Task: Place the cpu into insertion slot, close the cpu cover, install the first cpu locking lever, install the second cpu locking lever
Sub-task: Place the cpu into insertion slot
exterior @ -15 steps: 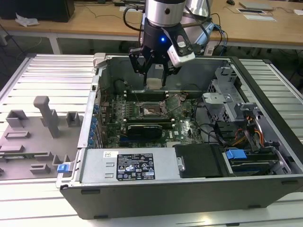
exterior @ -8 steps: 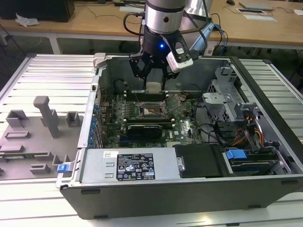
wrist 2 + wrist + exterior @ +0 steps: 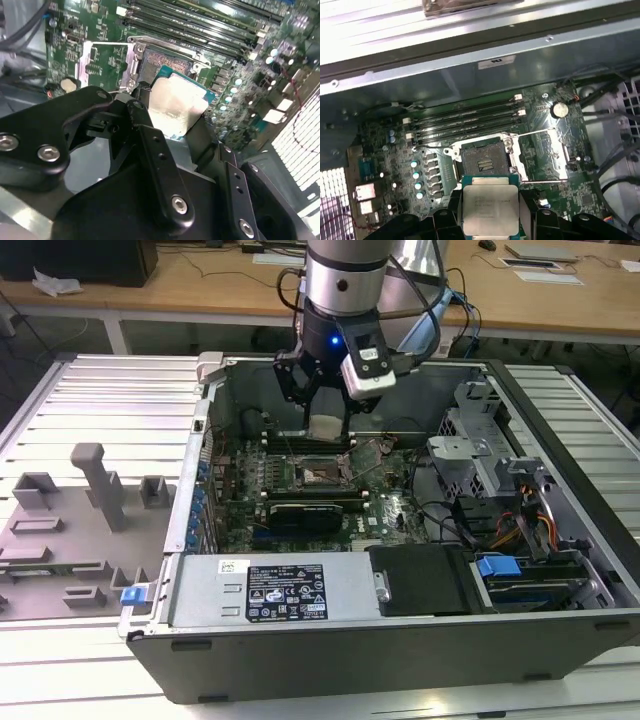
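My gripper (image 3: pixel 326 418) hangs inside the open computer case, shut on the cpu (image 3: pixel 326 426), a flat square chip with a pale silver top. In both wrist views the cpu (image 3: pixel 489 207) (image 3: pixel 172 107) sits between black fingers (image 3: pixel 451 216) that press on its two opposite edges. The insertion slot (image 3: pixel 482 160) (image 3: pixel 322 474) lies bare on the green motherboard, below and slightly ahead of the chip, with a clear gap between them. The cpu cover (image 3: pixel 543 155) (image 3: pixel 106 62), a thin silver frame with a square window, is swung open beside the socket.
Long memory slots (image 3: pixel 470 122) run just behind the socket. A long black card (image 3: pixel 305 512) lies in front of it. The case's back wall (image 3: pixel 420 390), a drive cage with cables (image 3: pixel 480 460) and the power supply (image 3: pixel 285 590) hem in the board. Grey fixtures (image 3: pixel 95 490) stand on the table at the exterior view's left.
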`<action>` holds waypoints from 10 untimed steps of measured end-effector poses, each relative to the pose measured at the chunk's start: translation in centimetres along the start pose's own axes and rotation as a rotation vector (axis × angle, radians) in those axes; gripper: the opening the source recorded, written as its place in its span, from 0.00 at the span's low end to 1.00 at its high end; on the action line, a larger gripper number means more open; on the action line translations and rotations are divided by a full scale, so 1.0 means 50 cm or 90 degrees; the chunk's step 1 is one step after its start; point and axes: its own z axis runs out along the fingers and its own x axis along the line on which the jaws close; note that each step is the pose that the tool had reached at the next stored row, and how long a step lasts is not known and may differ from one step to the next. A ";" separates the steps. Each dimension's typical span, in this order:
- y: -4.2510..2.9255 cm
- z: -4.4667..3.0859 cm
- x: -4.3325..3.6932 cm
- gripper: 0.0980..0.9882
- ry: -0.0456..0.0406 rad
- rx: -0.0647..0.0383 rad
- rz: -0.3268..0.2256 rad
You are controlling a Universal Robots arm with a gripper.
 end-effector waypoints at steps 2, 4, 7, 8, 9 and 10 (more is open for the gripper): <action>0.000 0.001 0.000 0.50 -0.0025 -0.001 0.028; 0.000 0.002 0.000 0.50 -0.0047 -0.001 0.053; 0.000 0.004 0.000 0.50 -0.0099 -0.002 0.111; 0.000 0.005 0.000 0.50 -0.0120 -0.003 0.134; -0.001 0.006 0.000 0.50 -0.0133 -0.003 0.149; -0.001 0.006 0.000 0.50 -0.0142 -0.003 0.159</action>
